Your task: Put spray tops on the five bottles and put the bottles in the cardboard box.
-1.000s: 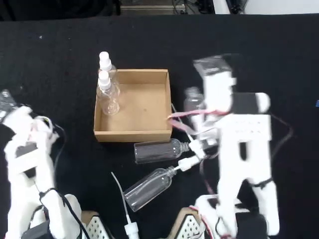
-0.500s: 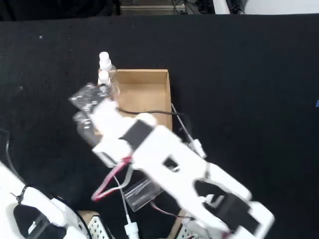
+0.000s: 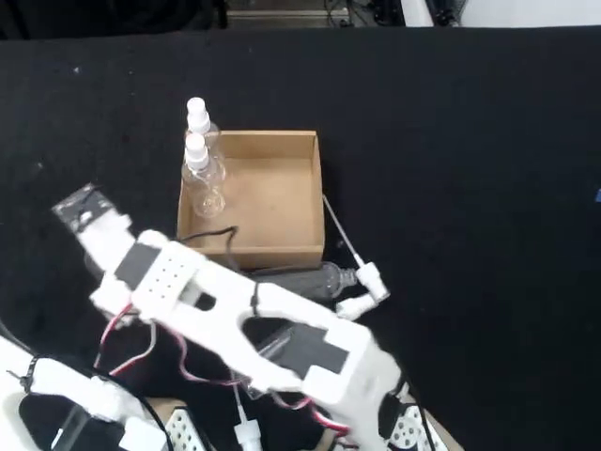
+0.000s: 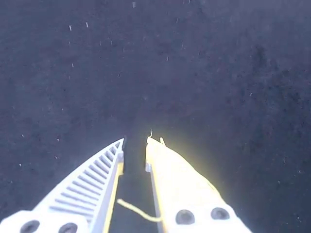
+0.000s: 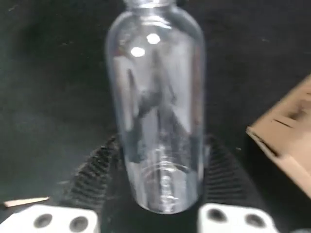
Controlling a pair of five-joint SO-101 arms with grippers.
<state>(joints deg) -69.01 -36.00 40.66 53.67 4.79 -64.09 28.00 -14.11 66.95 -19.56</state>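
Observation:
My right gripper [image 5: 163, 165] is opening around a clear, capless bottle [image 5: 155, 97], its black pads at the bottle's lower sides. From above, the right arm stretches across the table, and its gripper [image 3: 84, 209] sits left of the cardboard box [image 3: 249, 256]. Two bottles with white spray tops [image 3: 201, 174] stand at the box's left wall. A capless bottle [image 3: 310, 280] lies in front of the box, with two loose spray tops [image 3: 366, 287] beside its neck. Another bottle [image 3: 272, 343] lies partly under the arm. My left gripper [image 4: 134, 141] hangs shut over bare black cloth.
A loose spray top with its tube [image 3: 246, 430] lies at the table's near edge. The left arm's base [image 3: 56, 413] sits at the near left corner. A corner of the box [image 5: 286, 141] shows beside the clear bottle. Black cloth covers the table.
The right arm has swung from right of the box, across its front, to the left side, carrying the clear bottle. The left arm has pulled back toward the near left corner.

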